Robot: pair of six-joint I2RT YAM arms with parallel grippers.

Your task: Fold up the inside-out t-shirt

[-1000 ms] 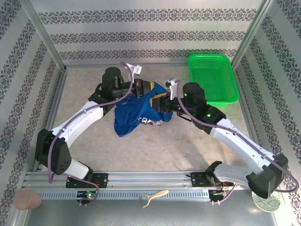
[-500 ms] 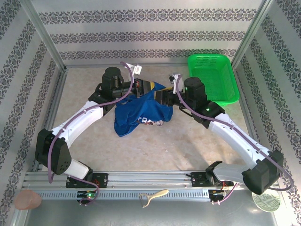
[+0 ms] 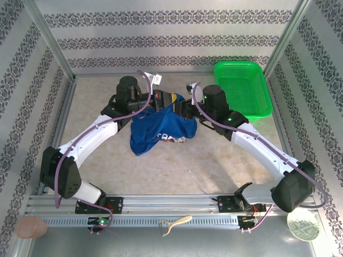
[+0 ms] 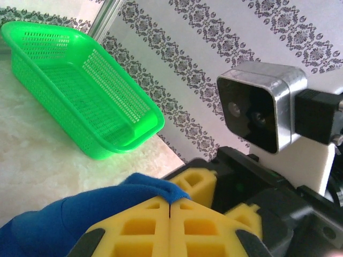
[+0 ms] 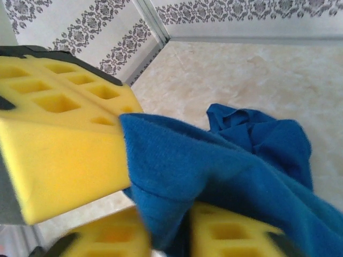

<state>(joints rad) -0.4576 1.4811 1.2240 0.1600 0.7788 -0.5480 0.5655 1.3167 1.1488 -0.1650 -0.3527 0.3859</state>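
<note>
In the top view, a pinkish round object (image 3: 31, 227) lies at the far left, below the rail at the near edge. Above it the left arm reaches up and across the beige table (image 3: 177, 168). Its left gripper (image 3: 171, 98) sits at the upper edge of the inside-out t-shirt (image 3: 155, 128). In the left wrist view the left gripper (image 4: 169, 214) has its yellow foam pads (image 4: 139, 230) pressed flat together, with a fold of the blue t-shirt (image 4: 64, 222) pinched at their tip.

The t-shirt hangs in a bunched heap between the two grippers, near the middle of the table and slightly towards its far side. Its lower part rests on the surface. White and red lettering (image 3: 169, 138) shows low on the right side of the heap. A cream-coloured tool (image 3: 174, 224) lies on the rail below.

The right gripper (image 3: 181, 109) is just right of the left one, very close to it, at the same raised edge of cloth. In the right wrist view the right gripper (image 5: 155, 209) is closing on a thick fold of the t-shirt (image 5: 241, 171). One yellow pad (image 5: 59, 144) lies left of the cloth and the other right of it.

Further right, a green plastic basket (image 3: 262, 91) stands at the far right corner of the table, apart from the shirt. It appears in the left wrist view too (image 4: 80, 101). A round patterned disc (image 3: 303, 225) lies at the lower right.
</note>
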